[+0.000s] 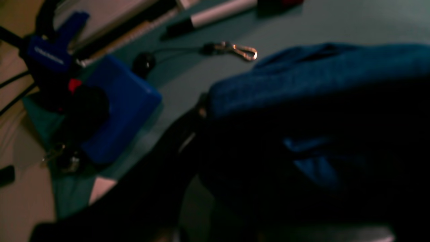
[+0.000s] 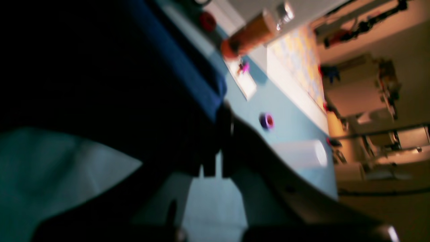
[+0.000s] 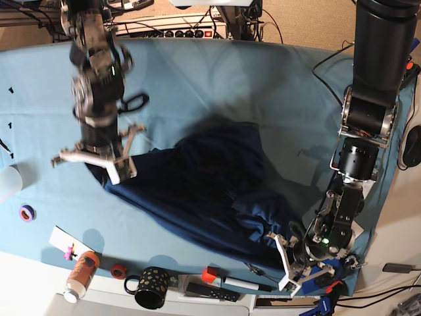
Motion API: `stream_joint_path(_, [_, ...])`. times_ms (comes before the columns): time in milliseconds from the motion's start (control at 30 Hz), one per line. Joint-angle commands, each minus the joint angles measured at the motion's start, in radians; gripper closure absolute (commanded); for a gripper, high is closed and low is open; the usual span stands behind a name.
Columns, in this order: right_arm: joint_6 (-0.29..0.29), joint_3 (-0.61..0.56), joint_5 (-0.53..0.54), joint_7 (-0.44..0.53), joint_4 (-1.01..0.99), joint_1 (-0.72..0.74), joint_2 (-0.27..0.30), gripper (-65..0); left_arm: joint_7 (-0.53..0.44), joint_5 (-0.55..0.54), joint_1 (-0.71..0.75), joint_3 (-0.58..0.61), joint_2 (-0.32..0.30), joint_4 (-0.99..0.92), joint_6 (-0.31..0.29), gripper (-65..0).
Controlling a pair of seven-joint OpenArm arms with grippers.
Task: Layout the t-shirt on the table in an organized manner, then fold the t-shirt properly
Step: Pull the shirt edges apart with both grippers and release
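The dark navy t-shirt (image 3: 210, 191) lies bunched in the middle of the teal table (image 3: 197, 79). My right gripper (image 3: 108, 172), on the base view's left, is shut on the shirt's left edge and holds that corner well above the table. The right wrist view shows blue fabric (image 2: 188, 67) pinched at the gripper (image 2: 221, 114). My left gripper (image 3: 284, 253) sits at the shirt's near right corner, raised above the table. In the left wrist view the blue cloth (image 1: 302, 77) ends right at the gripper (image 1: 201, 111), which is closed on it.
Along the table's near edge stand an orange bottle (image 3: 82, 273), a red tape ring (image 3: 117, 270), a dotted black mug (image 3: 150, 288) and a marker (image 3: 240, 284). A purple tape roll (image 3: 26, 212) lies left, scissors (image 3: 135, 102) farther back. A blue box (image 1: 124, 107) and a clip (image 1: 242, 52) lie beside the left gripper.
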Motion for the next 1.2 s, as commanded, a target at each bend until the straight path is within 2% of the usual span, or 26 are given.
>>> stream_joint_path(0, [-0.013, 0.006, -0.033, 0.018, 0.038, -0.011, 0.018, 0.0, -0.013, 0.007, -0.036, -0.006, -0.015, 0.014, 0.018, 0.0])
stream_joint_path(100, [-0.013, 0.006, -0.056, 0.032, 0.038, -0.089, 0.038, 0.0, -0.008, 0.006, -0.025, -0.006, -0.023, 0.015, 0.016, 0.0])
stream_joint_path(300, [-0.015, 0.006, -0.067, -0.006, 0.038, -0.162, 0.102, 0.0, 0.001, -0.013, 0.011, -0.006, -0.071, 0.018, 0.011, 0.0])
stream_joint_path(433, [-0.016, 0.006, -0.079, -0.002, 0.038, -0.171, 0.119, 0.0, 0.039, -0.076, 0.052, -0.011, -0.114, 0.064, -0.055, 0.0])
stream_joint_path(567, [-0.016, 0.006, -0.082, 0.081, 0.038, -0.151, 0.119, 0.0, 0.069, -0.148, 0.113, -0.026, -0.158, 0.178, -0.100, 0.0])
stream_joint_path(700, [-0.018, 0.006, -0.071, 0.143, 0.038, -0.072, 0.119, 0.0, 0.054, -0.148, 0.153, -0.087, -0.154, 0.288, -0.101, 0.0])
stream_joint_path(833, [-0.032, 0.006, -0.014, 0.195, 0.038, 0.018, 0.110, 0.0, 0.014, -0.143, 0.141, -0.109, -0.136, 0.303, -0.086, 0.0])
stream_joint_path(1000, [-0.035, 0.006, -0.014, 0.269, -0.242, 0.186, 0.072, 0.0, -0.016, -0.093, 0.111, -0.109, -0.099, 0.301, -0.069, 0.0])
stream_joint_path(1067, [-0.038, 0.006, -0.014, 0.304, -0.380, 0.274, 0.058, 0.0, -0.018, -0.079, 0.097, -0.108, -0.075, 0.301, -0.044, 0.0])
stream_joint_path(1167, [-0.043, 0.006, 0.024, 0.326, -0.579, 0.418, 0.042, 0.0, -0.021, -0.071, 0.071, -0.107, -0.038, 0.286, -0.026, 0.0])
